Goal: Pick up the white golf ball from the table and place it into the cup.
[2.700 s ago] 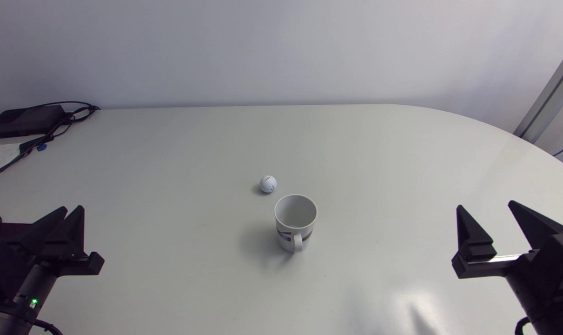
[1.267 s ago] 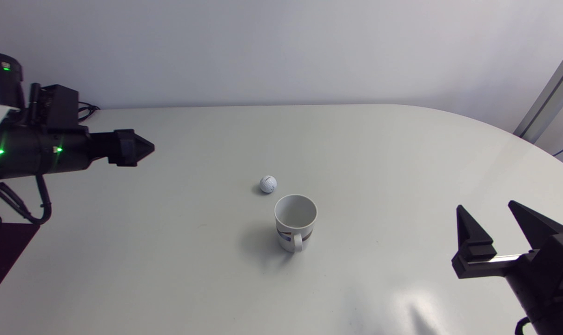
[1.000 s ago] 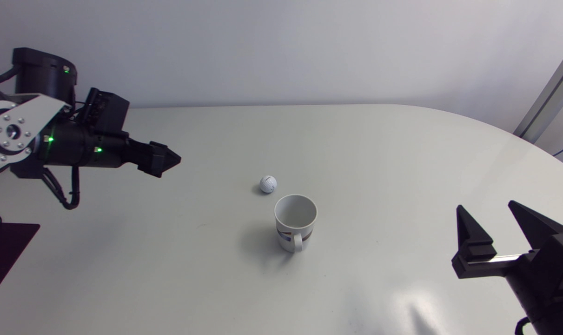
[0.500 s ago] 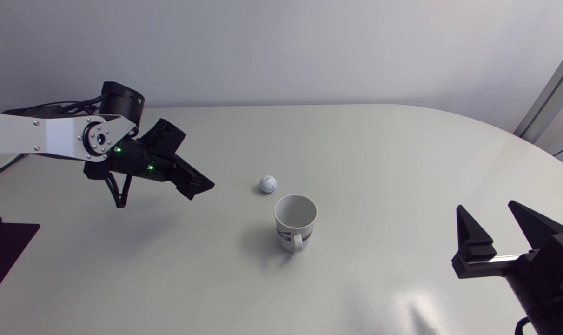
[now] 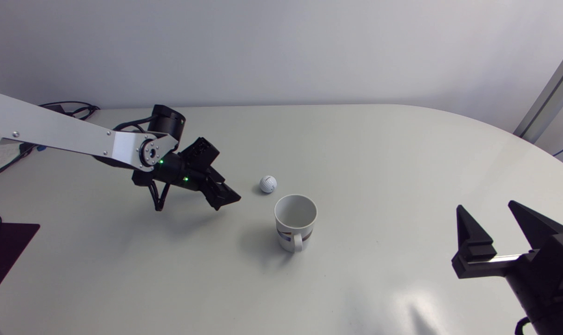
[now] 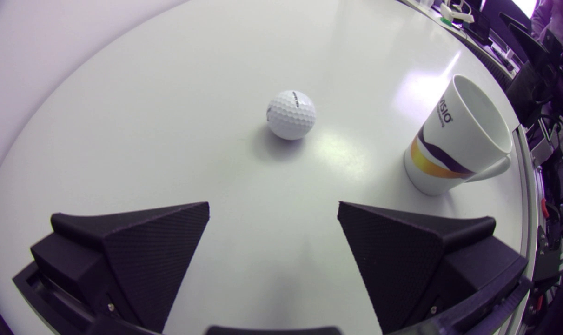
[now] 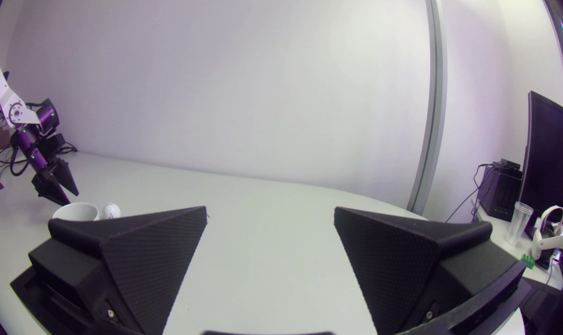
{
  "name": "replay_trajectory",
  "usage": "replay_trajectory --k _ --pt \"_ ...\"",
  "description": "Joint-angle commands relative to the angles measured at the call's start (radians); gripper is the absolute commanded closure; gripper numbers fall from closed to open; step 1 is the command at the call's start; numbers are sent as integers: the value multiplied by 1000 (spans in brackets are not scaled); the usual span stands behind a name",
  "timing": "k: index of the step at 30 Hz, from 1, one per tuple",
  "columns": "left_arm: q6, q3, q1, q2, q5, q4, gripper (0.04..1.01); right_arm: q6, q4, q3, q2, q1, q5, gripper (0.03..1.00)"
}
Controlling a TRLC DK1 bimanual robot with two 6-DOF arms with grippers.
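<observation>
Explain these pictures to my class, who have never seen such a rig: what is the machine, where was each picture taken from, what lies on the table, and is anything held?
This is a robot with two arms, each ending in a black two-fingered tool. One picture looks down from a fixed camera above the table; the other two come from cameras on each arm's wrist, looking past its fingers. On the table lie a white golf ball and, beside it, an upright empty cup. The left tool hangs open near the ball; the right tool sits open at the table's side. Neither holds anything.
</observation>
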Motion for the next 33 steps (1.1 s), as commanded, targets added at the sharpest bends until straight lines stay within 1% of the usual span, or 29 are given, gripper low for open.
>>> replay_trajectory --k 1,5,10,16,23,31,33 --pt "29 53 -20 46 22 26 52 18 -18 -38 -6 -5 -4 72" --pt "29 101 -29 87 49 29 52 18 -18 -36 -7 -5 -4 72" --pt "24 174 -45 155 54 29 52 18 -18 -36 -7 -5 -4 72" --pt "21 233 -68 204 55 18 52 18 -18 -36 -6 -5 -4 72" --pt "22 294 -86 227 55 -25 54 18 -18 -36 -7 -5 -4 72" --pt "26 363 -121 270 52 -91 54 18 -18 -36 -7 -5 -4 72" --pt "26 378 -129 279 45 -106 54 17 -18 -36 -7 -5 -4 72"
